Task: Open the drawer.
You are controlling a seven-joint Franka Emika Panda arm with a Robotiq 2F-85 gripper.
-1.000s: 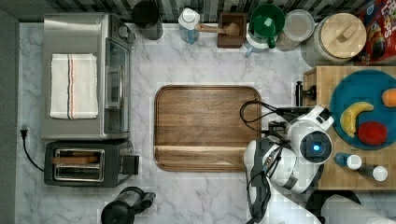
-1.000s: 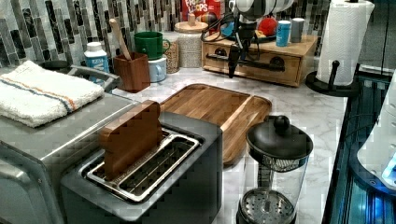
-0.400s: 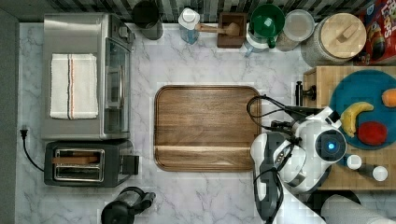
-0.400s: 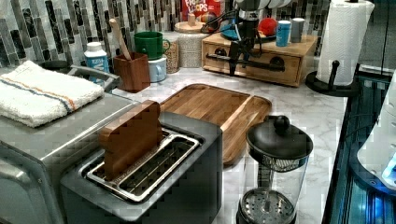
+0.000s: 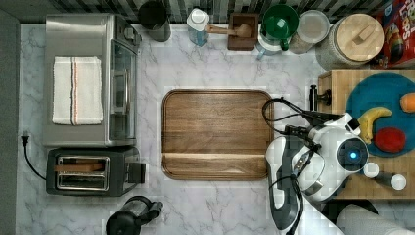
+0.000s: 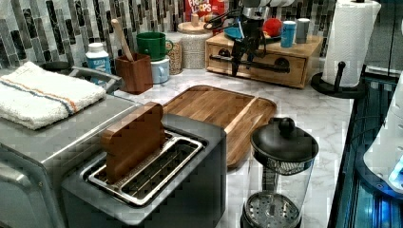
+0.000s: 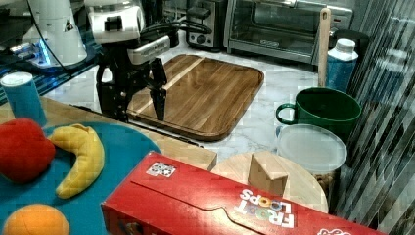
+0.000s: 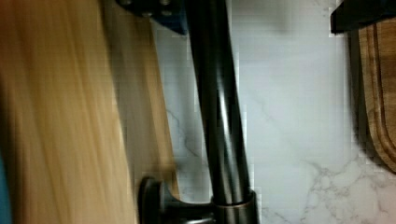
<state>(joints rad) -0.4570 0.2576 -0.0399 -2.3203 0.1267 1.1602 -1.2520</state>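
Note:
The drawer (image 6: 259, 64) is a light-wood box under a blue plate, its front flush with the box. A long black bar handle (image 6: 271, 66) runs across that front. My gripper (image 7: 137, 108) hangs open in front of it, one finger on each side of the bar. In the wrist view the handle (image 8: 217, 116) passes between the two fingers (image 8: 364, 14), with the pale drawer front (image 8: 60, 121) beside it. In the top view my arm (image 5: 337, 156) covers the gripper, and one end of the handle (image 5: 313, 98) shows beside the drawer top (image 5: 337, 81).
A brown wooden tray (image 5: 218, 133) lies on the marble counter just beside my arm. The blue plate (image 5: 379, 98) with a banana and other fruit rests on the drawer box. A paper towel holder (image 6: 349, 42) stands at the left view's right. Toaster, oven and a glass press stand farther off.
My arm has turned the gripper a little, and the gripper has stayed level with the handle.

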